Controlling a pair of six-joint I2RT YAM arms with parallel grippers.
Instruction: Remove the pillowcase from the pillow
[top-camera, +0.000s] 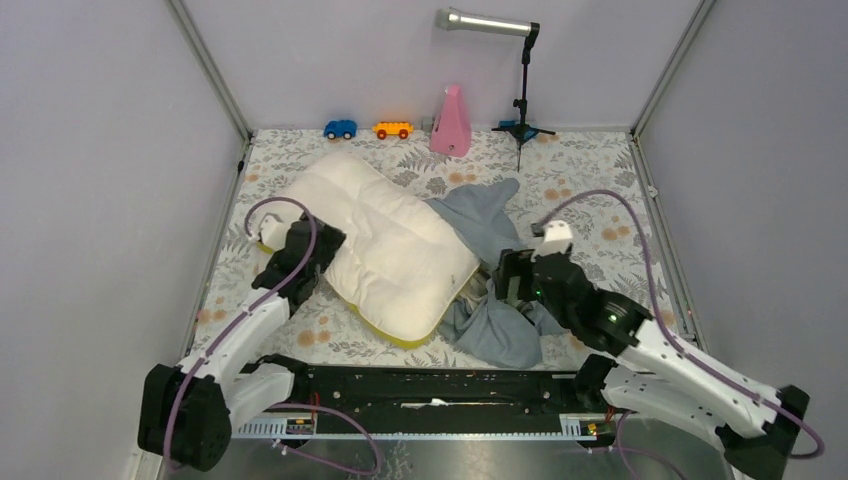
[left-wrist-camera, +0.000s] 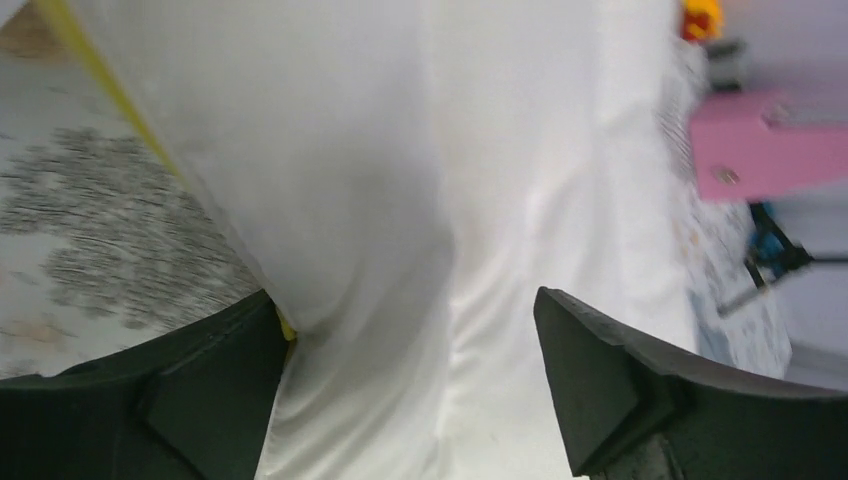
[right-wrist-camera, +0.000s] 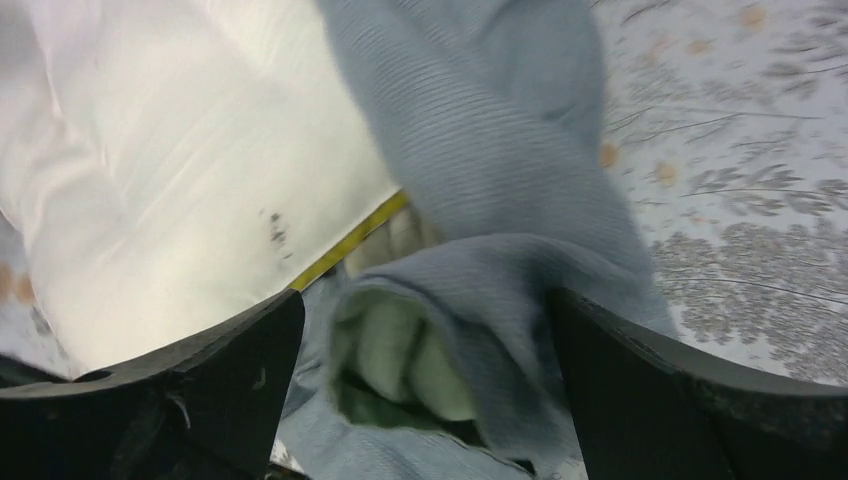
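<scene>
**Pillow** (top-camera: 375, 245): Cream, plump, quilted, with yellow piping (top-camera: 405, 341) on its near edge. Lies flat and slantwise on the flowered table cover (top-camera: 600, 200), almost fully bare. Judged light, bulky and springy; it will slide if dragged by the cloth.

**Pillowcase** (top-camera: 497, 335): Blue-grey cloth, bunched against the pillow's right side. One heap sits by the pillow's near right corner, and a second fold spreads off the pillow's far right edge. Whether any corner of the pillow is still tucked inside cannot be told. The right wrist view shows a rolled lip with pale green-beige lining (right-wrist-camera: 400, 360) just beside the piping. Judged soft, limp and ribbed, with fair grip for the pads. The best hold is likely that rolled lip, pinched through both layers and drawn away from the pillow.

**Left claw** (left-wrist-camera: 410, 330): At the pillow's left edge. Jaws spread wide, with the pillow's cream bulk between them; no firm pinch is apparent.

**Right claw** (right-wrist-camera: 425, 330): At the pillow's near right corner. Jaws spread wide, straddling the bunched pillowcase lip, not yet clamped.

**Other stock:** A pink cone-shaped object (top-camera: 452, 122) and two toy cars (top-camera: 340, 129) stand well beyond the pillow.
</scene>
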